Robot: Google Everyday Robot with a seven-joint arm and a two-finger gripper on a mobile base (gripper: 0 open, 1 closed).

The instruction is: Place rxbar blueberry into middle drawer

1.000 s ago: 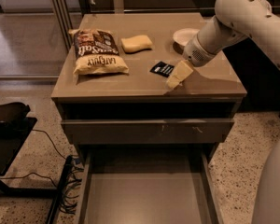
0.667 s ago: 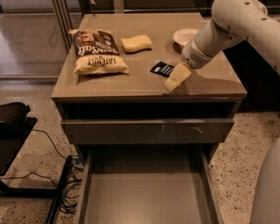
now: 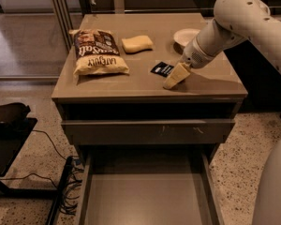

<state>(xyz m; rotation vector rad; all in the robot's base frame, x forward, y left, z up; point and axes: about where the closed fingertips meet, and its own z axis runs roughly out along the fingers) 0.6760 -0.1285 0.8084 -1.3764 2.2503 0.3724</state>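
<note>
The rxbar blueberry (image 3: 161, 69), a small dark wrapper with white text, lies flat on the cabinet top (image 3: 145, 86), right of centre. My gripper (image 3: 174, 78) is low over the top, just right of and in front of the bar, at its right edge; whether it touches the bar I cannot tell. The white arm reaches in from the upper right. The middle drawer (image 3: 145, 200) is pulled out at the bottom of the view, and its grey floor holds nothing.
A big brown-and-cream chip bag (image 3: 97, 51) lies on the left of the top. A yellow sponge (image 3: 136, 44) sits behind the bar, and a white plate (image 3: 186, 35) at the back right. A shut drawer front with pale scuffs (image 3: 150, 131) sits above the open drawer. Cables (image 3: 68, 191) trail on the floor at the left.
My gripper has slid slightly left and toward the front edge, staying beside the bar. The bar and the other things have not moved.
</note>
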